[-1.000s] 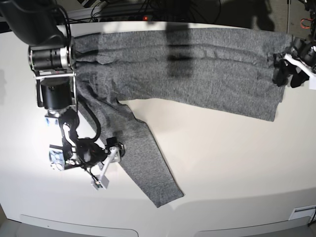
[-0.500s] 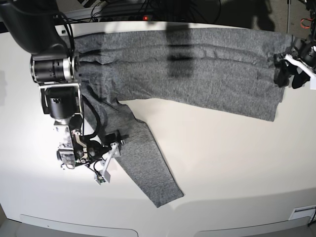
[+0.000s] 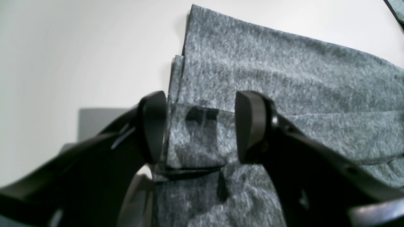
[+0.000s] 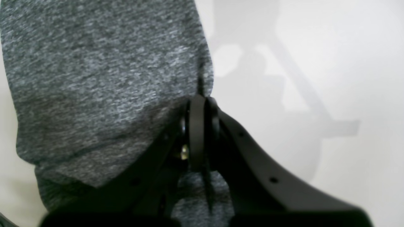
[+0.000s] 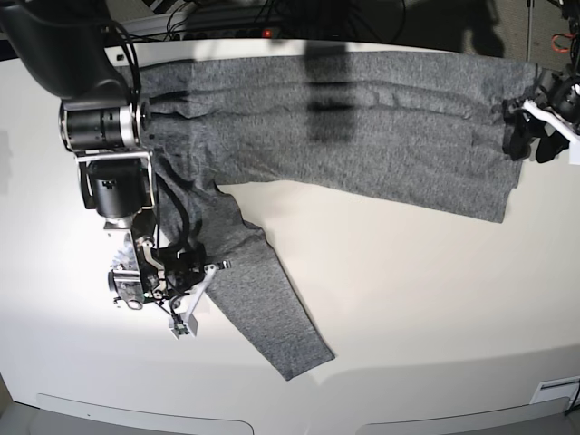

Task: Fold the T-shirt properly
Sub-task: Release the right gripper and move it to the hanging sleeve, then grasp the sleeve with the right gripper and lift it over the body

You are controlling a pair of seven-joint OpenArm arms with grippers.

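Note:
The heather-grey T-shirt (image 5: 362, 127) lies spread along the far side of the white table, with one long sleeve (image 5: 263, 299) running down toward the front. My right gripper (image 5: 207, 270) is at the sleeve's left edge. In the right wrist view it (image 4: 202, 104) is shut, pinching the sleeve's edge (image 4: 94, 78). My left gripper (image 5: 528, 136) is at the shirt's right end. In the left wrist view it (image 3: 200, 126) is open, its fingers (image 3: 249, 126) straddling a folded hem corner of the shirt (image 3: 284, 78) without closing on it.
The white table (image 5: 408, 299) shows bare in front of the shirt and right of the sleeve. Black cables (image 5: 272, 14) run behind the table's far edge. The right arm's bulky body (image 5: 100, 127) stands over the shirt's left end.
My right gripper has moved in to the sleeve's left edge and closed on it. The sleeve has shifted a little to the left. The left gripper has stayed in place.

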